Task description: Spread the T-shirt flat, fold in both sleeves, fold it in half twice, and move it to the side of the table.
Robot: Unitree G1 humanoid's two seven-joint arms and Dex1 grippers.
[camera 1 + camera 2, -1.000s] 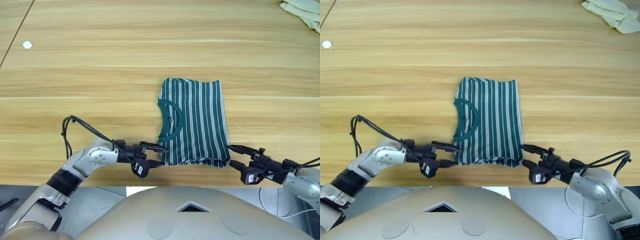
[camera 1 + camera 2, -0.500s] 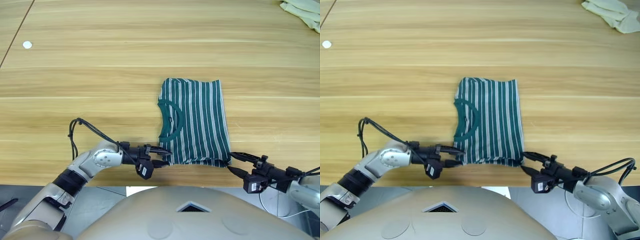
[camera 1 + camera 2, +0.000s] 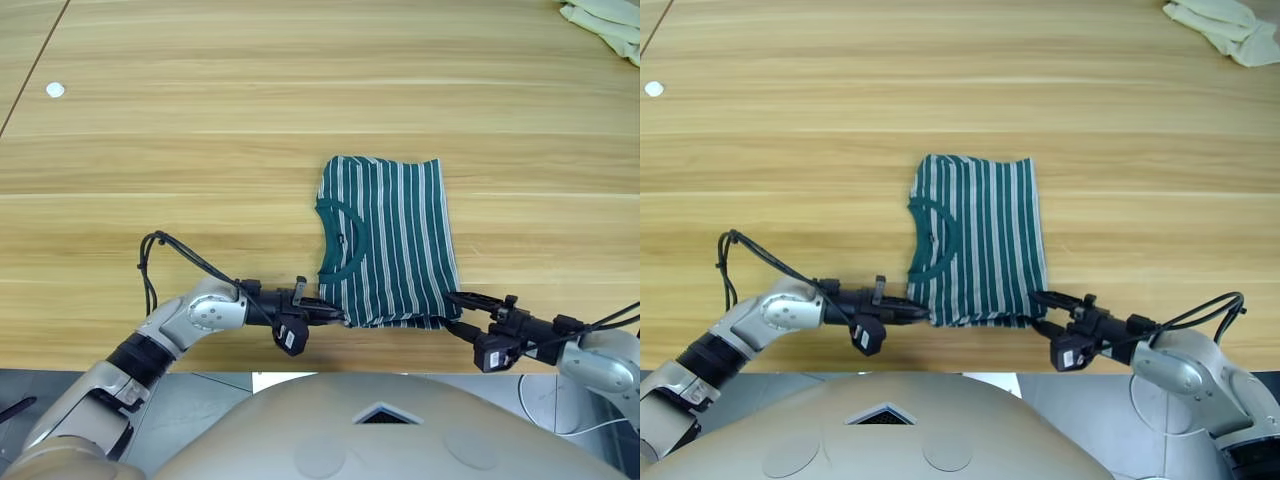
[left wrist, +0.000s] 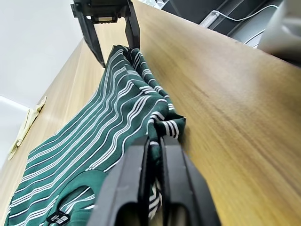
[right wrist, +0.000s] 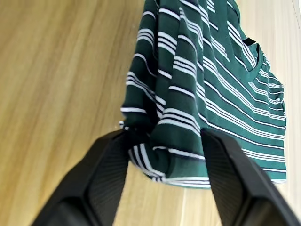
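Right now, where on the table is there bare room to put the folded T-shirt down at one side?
Bare wood lies left of the T-shirt, out to the white dot, and right of it, up to the pale cloth in the far corner. The near edge is crowded: the left tool and right tool sit at its near corners.

The T-shirt [image 3: 385,240] is lying folded into a narrow rectangle on the bench [image 3: 200,150], close to its near edge, with its long sides running away from me. It is dark green with thin white stripes along its length, and the neckline is showing on the side toward my left. My left fingers [image 4: 178,183] are pinching its near left corner, bunching the cloth. My right fingers [image 5: 103,179] are straddling the near right corner, spread apart around the folded layers.
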